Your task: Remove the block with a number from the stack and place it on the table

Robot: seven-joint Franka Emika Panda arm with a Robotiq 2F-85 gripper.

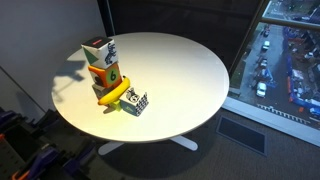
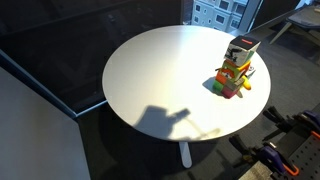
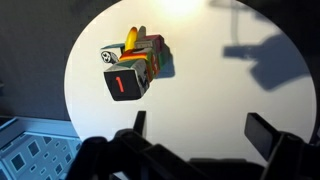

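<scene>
One numbered block (image 3: 124,84) sat atop the stack (image 1: 105,76); my open gripper (image 3: 200,132) hung far above, so I needed to lower and grab it.

round white table (image 1: 190,70) with stack (image 1: 102,70) and patterned cube (image 1: 135,103)

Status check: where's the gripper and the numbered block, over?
Gripper open, jaws empty, above the table. Numbered block on top of the stack, untouched. Yellow piece and patterned cube beside the stack's base.
</scene>
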